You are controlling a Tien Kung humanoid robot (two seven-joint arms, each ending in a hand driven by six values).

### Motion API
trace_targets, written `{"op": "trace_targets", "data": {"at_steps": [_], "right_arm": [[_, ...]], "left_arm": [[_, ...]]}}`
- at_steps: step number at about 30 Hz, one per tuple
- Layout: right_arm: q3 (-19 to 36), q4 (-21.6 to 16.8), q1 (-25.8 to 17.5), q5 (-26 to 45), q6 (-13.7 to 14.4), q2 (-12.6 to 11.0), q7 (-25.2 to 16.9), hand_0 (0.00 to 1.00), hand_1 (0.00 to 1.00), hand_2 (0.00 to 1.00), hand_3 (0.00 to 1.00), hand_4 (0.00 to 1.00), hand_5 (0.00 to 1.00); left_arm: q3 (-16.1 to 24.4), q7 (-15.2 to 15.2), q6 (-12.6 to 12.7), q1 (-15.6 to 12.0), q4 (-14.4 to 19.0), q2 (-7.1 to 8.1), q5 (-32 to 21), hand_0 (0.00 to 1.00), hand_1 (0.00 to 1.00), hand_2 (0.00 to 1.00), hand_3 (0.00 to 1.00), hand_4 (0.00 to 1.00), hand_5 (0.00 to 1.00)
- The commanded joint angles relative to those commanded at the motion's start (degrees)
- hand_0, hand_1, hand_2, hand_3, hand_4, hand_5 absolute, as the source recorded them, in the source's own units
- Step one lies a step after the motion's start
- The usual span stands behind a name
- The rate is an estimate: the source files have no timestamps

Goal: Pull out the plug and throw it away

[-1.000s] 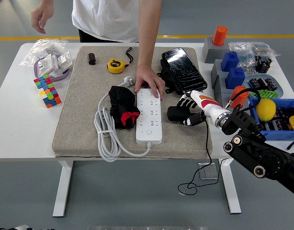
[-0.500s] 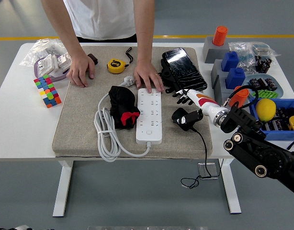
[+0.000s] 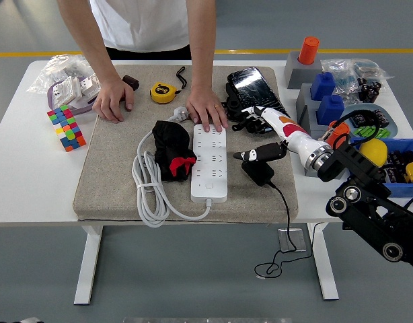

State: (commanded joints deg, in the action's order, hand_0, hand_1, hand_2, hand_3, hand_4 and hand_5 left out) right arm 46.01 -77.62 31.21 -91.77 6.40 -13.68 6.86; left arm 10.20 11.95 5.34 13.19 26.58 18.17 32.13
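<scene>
Plug [image 3: 259, 172] on the mat beside the power strip [image 3: 210, 163], right hand [image 3: 260, 134] spread, no legible labels

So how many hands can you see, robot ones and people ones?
Robot hands: 1, the right hand above the black plug.
Person's hands: 2, one on the white power strip, one on the mat.
Total: 3.

Black jointed right arm [image 3: 368, 208], white-and-red wrist, dark-fingered right hand [image 3: 260, 134]
</scene>
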Motion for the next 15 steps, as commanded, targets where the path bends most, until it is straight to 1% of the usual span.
{"op": "trace_targets", "data": {"at_steps": [1,2,4,7,8,13,14,15], "right_arm": [[-0.1,-1.0,-0.2,0.1,-0.4,-0.2,0.3,0.610,0.665,0.668,0.753,0.998,0.226],[-0.2,-1.7,-0.4,0.1,-0.7,-0.3,0.6,0.328,0.378,0.411,0.588,0.847,0.032],[-0.8,-3.0,-0.9,0.0,-3.0,-0.5,1.4,0.328,0.378,0.411,0.588,0.847,0.032],[-1.6,-3.4,-1.0,0.1,-5.1,-0.5,2.0,0.328,0.378,0.411,0.588,0.847,0.032],[-2.2,-3.4,-1.0,0.1,-5.8,-0.4,2.2,0.024,0.028,0.134,0.520,0.457,0.002],[-4.5,-3.4,-0.4,0.2,-8.1,0.0,3.6,0.024,0.028,0.134,0.520,0.457,0.002],[-5.2,-3.6,-0.1,0.1,-8.7,0.1,4.1,0.002,0.002,0.094,0.580,0.514,0.002],[-6.0,-3.8,0.2,0.0,-9.4,0.2,4.7,0.002,0.002,0.094,0.580,0.514,0.002]], "left_arm": [[0.0,0.0,0.0,0.0,0.0,-0.03,0.0,0.549,0.686,0.715,0.726,0.941,0.538],[0.1,0.0,0.0,0.0,0.0,-0.05,0.0,0.551,0.686,0.714,0.725,0.941,0.539],[0.2,-0.1,0.0,0.1,0.1,-0.13,0.1,0.551,0.686,0.714,0.725,0.941,0.539],[0.3,-0.1,0.0,0.1,0.1,-0.18,0.1,0.551,0.686,0.714,0.725,0.941,0.539],[0.2,-0.1,0.0,0.2,0.1,-0.16,0.1,0.548,0.686,0.713,0.726,0.941,0.539],[0.0,0.0,0.0,0.1,0.0,-0.06,0.0,0.548,0.686,0.713,0.726,0.941,0.539],[0.0,0.0,0.0,0.1,0.0,-0.05,0.0,0.548,0.686,0.714,0.724,0.941,0.539],[0.0,0.0,0.0,0.1,0.0,-0.03,0.0,0.548,0.686,0.714,0.724,0.941,0.539]]}}
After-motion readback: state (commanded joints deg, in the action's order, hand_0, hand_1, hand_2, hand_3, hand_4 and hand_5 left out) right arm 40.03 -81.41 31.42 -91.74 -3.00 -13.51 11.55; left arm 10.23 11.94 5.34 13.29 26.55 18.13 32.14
